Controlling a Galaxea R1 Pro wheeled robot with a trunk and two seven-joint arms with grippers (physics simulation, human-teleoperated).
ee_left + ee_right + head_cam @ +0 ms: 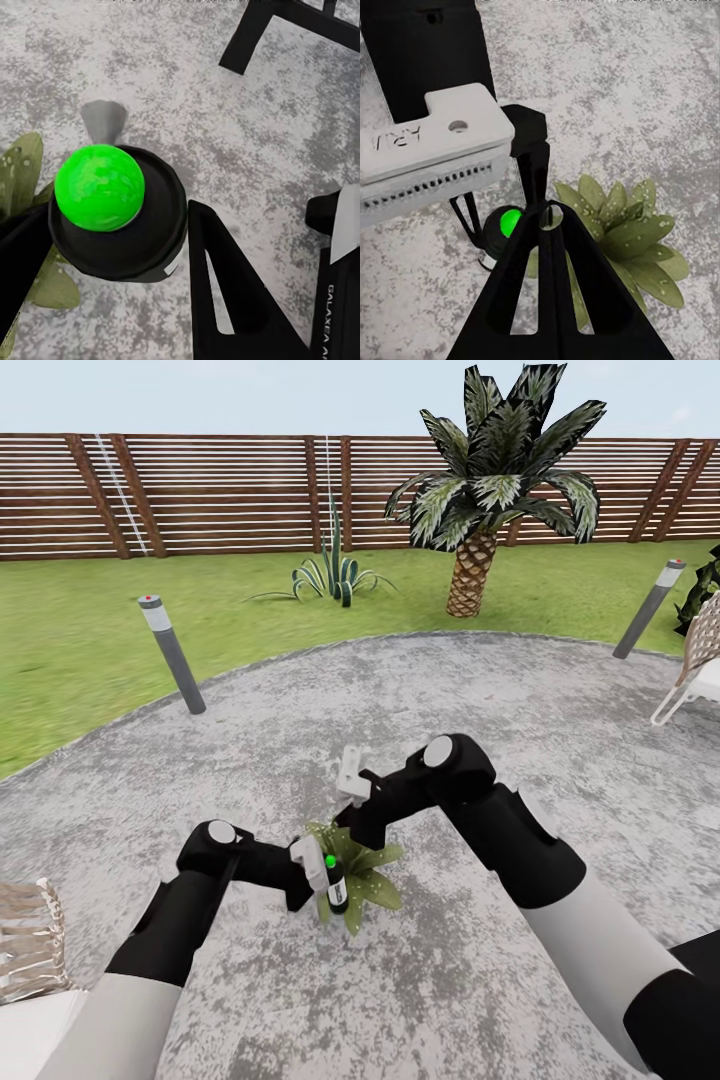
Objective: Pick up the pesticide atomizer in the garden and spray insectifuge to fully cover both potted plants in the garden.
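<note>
1. The left pincer (318, 880) is clenched round the pesticide atomizer (336, 887), holding the dark bottle upright; in the left wrist view one black finger (225, 292) stands just beside the atomizer's round black cap (120, 225).
2. The button on top of the atomizer shows bright green (99, 187), not red, and a small grey nozzle (103, 120) sticks out from the cap, pointing away from the left pincer's wrist.
3. Directly under and around the held atomizer sits one potted plant (365, 870), a low rosette of broad pointed green leaves flecked with pale droplets; its pot is hidden by the leaves. In the right wrist view the same potted plant (630, 240) lies just beyond the fingertips.
4. The right pincer (352, 775) hovers just above and beyond the plant, close to the left pincer but not touching it. In the right wrist view its two dark fingers (547, 292) meet at the tips with nothing between them, so it is clenched and empty.
5. Both pincers hang over the grey speckled paving (480, 700) of the garden.
6. Farther out from the left pincer a grey bollard post (172, 655) stands tilted near the paving's edge; a second bollard (650, 608) stands out past the right arm, near a white chair (695, 670).
7. Beyond the paving lies the lawn (80, 630) with a spiky agave (330, 575) and a palm (490, 480).
8. Farthest off, a brown slatted fence (220, 495) closes the garden.
</note>
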